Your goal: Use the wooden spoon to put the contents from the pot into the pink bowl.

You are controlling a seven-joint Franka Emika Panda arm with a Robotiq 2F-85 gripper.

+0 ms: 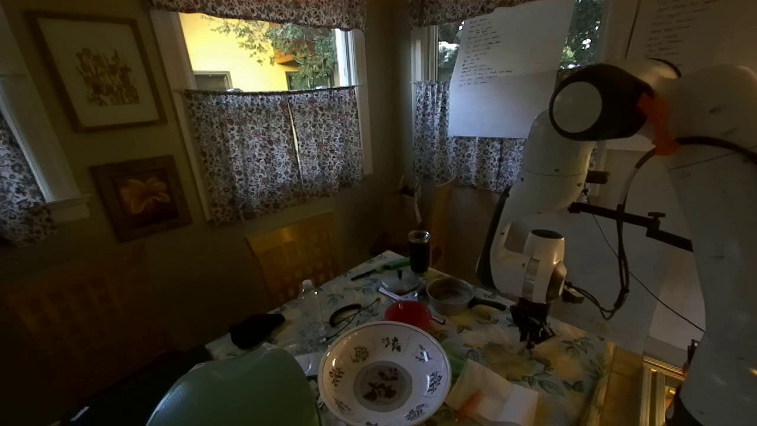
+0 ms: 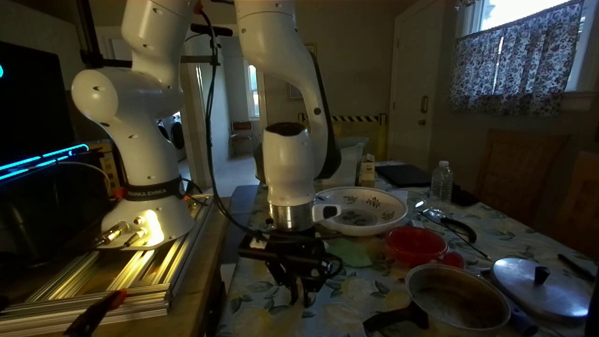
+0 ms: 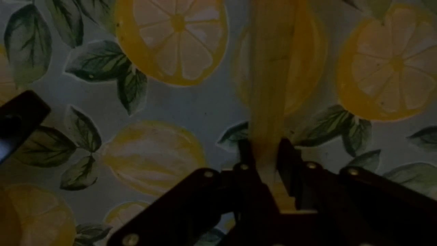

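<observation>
In the wrist view the pale handle of the wooden spoon (image 3: 269,78) runs up between the dark fingers of my gripper (image 3: 263,145), which press on both its sides. The spoon's far end lies beyond the top of that view. Both exterior views show my gripper (image 2: 301,299) (image 1: 534,342) pointing down low over the tablecloth, beside the pot's black handle. The grey pot (image 2: 437,323) (image 1: 452,307) stands uncovered; a brownish layer shows inside, too dim to make out. Behind the pot in an exterior view sits the reddish-pink bowl (image 2: 414,252) (image 1: 408,313).
The large white floral bowl (image 2: 327,228) (image 1: 331,378) stands beside the pink bowl. A metal lid (image 2: 529,285) lies near the pot. Also on the table are a clear bottle (image 2: 441,187), a dark tumbler (image 1: 419,254) and a paper towel (image 1: 502,396).
</observation>
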